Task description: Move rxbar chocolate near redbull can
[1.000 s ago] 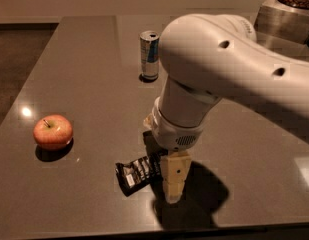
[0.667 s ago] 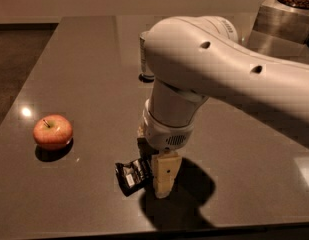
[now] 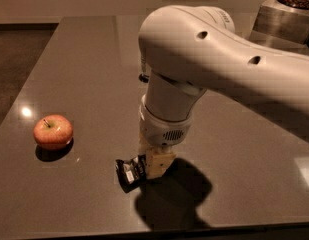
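The rxbar chocolate [image 3: 129,172], a black wrapper with white lettering, lies flat on the dark table [image 3: 84,74] near its front edge. My gripper [image 3: 155,165] points straight down at the bar's right end and covers that end. The redbull can is almost wholly hidden behind my white arm. Only a dark sliver of its base [image 3: 143,77] shows at the arm's left edge, far behind the bar.
A red apple [image 3: 53,132] sits on the table to the left of the bar. A metal container [image 3: 284,20] with brown contents stands at the back right. The table's front edge runs just below the bar.
My arm has swung left and now covers the can, which showed before. The gripper has shifted left and down onto the bar's right end. The bar has not moved.
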`<state>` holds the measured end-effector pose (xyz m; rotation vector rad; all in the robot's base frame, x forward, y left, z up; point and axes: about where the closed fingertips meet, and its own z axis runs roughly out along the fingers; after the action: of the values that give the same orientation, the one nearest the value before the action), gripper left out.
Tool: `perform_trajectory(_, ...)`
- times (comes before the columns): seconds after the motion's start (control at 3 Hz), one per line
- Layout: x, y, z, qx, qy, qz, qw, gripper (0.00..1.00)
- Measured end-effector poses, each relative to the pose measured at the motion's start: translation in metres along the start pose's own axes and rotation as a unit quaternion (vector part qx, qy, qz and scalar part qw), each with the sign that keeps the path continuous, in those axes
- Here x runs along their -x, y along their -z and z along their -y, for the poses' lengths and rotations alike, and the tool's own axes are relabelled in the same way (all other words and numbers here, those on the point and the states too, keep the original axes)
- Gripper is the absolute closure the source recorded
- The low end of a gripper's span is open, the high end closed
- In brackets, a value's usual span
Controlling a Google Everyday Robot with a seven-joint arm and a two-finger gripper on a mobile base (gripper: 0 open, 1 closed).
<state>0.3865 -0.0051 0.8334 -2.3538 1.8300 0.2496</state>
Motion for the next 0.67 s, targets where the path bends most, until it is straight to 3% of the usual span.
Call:
perform_trajectory(0.33, 0.001, 0.003, 0.0, 0.0, 0.0, 0.0, 1.0, 1.0)
perform_trajectory(0.67, -0.021, 0.029, 0.019, -0.035, -0.045, 0.002, 0.9984, 1.0)
